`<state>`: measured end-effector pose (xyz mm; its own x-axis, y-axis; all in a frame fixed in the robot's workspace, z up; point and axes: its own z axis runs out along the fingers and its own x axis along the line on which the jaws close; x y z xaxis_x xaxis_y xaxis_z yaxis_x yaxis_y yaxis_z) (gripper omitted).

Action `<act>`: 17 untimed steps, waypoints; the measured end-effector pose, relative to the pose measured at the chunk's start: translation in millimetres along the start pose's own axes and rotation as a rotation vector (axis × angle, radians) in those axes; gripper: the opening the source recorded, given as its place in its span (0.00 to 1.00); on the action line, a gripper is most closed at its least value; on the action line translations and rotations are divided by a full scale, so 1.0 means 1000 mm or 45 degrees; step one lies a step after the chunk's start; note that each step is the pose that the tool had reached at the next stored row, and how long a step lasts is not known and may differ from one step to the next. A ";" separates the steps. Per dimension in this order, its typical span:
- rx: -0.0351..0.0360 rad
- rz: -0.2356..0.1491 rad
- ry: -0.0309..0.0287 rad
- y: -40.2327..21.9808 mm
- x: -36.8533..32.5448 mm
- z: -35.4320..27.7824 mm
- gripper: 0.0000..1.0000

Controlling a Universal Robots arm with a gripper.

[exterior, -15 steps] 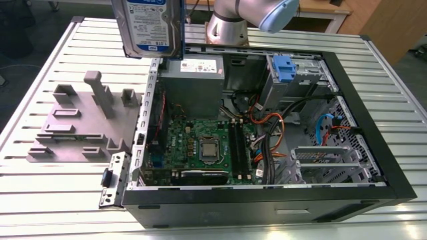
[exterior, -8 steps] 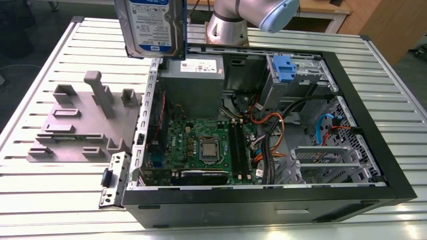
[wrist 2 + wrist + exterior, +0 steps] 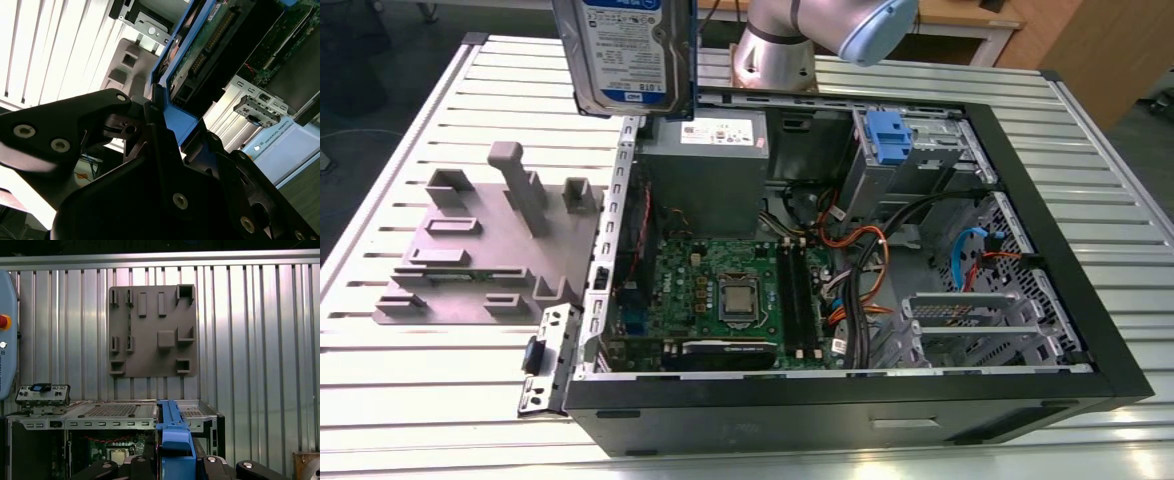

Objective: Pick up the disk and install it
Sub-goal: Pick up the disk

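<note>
Slatted metal tabletop point(image 3: 427, 400) carries an open computer case point(image 3: 1074, 250) lying on its side. A grey fixture plate point(image 3: 467, 260) sits just beside the case, on the exterior view's left. Above the case's far corner on that side hangs the disk point(image 3: 630, 50), label outward, touching nothing below. In the first wrist view the gripper point(image 3: 175, 464) is clamped on the disk's blue frame. Pick-up looks done, with the carry in hand. Installing calls for squaring the disk to a bay inside the case.

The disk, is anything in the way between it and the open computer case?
Nothing visible. The disk, clamped in the end effector, hangs above the open case, whose side panel is off.
</note>
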<state>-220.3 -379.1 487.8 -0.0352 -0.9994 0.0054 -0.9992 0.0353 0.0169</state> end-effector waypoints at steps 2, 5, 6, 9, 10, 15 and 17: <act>0.0000 0.000 0.0000 -0.0004 0.0000 0.0000 0.37; -0.0001 0.000 0.0001 -0.0007 0.0000 0.0000 0.37; 0.0000 0.000 0.0000 -0.0010 0.0000 0.0000 0.37; 0.0000 0.000 0.0001 -0.0026 -0.0001 -0.0001 0.37; -0.0001 0.000 0.0000 -0.0034 -0.0001 -0.0001 0.37; 0.0000 0.000 0.0001 -0.0065 -0.0002 -0.0002 0.37; 0.0000 0.000 0.0000 -0.0070 -0.0002 -0.0001 0.37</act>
<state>-213.3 -379.1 487.8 -0.0352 -0.9994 0.0054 -0.9992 0.0352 0.0169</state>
